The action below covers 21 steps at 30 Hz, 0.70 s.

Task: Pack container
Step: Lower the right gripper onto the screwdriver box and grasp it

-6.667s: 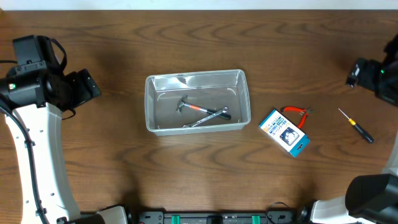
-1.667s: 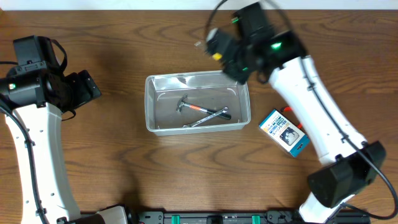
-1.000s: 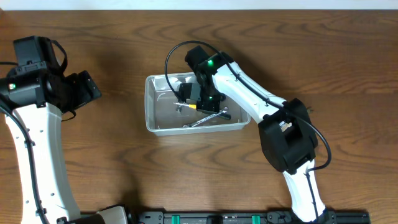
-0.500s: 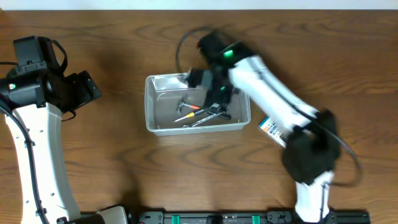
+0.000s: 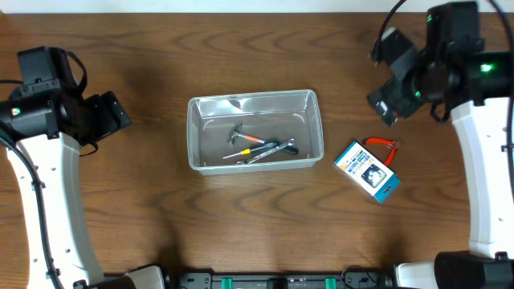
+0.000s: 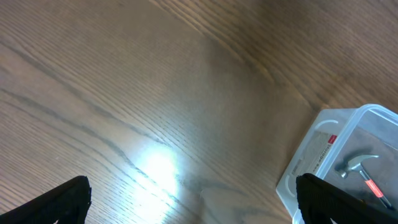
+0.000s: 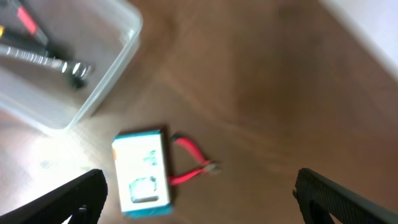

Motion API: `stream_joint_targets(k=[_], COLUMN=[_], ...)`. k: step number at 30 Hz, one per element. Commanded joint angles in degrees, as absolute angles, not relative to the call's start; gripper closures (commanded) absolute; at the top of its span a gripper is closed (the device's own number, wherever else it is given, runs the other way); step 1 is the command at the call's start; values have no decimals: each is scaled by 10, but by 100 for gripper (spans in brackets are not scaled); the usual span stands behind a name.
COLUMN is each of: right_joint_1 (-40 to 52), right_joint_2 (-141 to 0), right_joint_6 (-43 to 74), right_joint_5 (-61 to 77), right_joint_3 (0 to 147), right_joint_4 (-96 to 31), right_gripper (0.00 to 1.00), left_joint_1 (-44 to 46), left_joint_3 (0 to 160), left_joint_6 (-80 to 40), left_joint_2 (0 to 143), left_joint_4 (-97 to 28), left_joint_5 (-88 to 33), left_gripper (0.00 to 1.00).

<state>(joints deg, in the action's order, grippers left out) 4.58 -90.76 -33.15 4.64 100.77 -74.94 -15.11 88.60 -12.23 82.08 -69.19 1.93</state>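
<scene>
At mid-table I log the container (image 5: 254, 95): clear plastic, holding a hammer (image 5: 236, 132), a wrench (image 5: 277, 148) and other small tools I cannot separate. To its right, apart from it, lies a blue-and-white box (image 5: 366, 171), with red-handled pliers (image 5: 382, 145) just beside its far edge. Left gripper (image 6: 194, 193): fingers spread wide, holding nothing, over the table (image 5: 161, 225) left of the container. Right gripper (image 7: 202, 190): fingers likewise spread, holding nothing, at the far right, above the table beyond the box.
</scene>
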Motion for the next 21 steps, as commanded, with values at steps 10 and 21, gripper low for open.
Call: stream_joint_targets(k=[10,21], right_joint_1=[59,59], right_joint_2=[-671,-815], right_joint_6=[-385,-406], right_joint_5=[-6,-11], right_joint_3=[624,566], right_joint_4=[-666,-564], right_gripper=[1,1], left_joint_1=[-151,-151], left_joint_3=[891,891], left_joint_6=[-127,-127], left_joint_2=[824,824], left_joint_4=[-694,-694], left_joint_5=[27,27], left_gripper=[2,2])
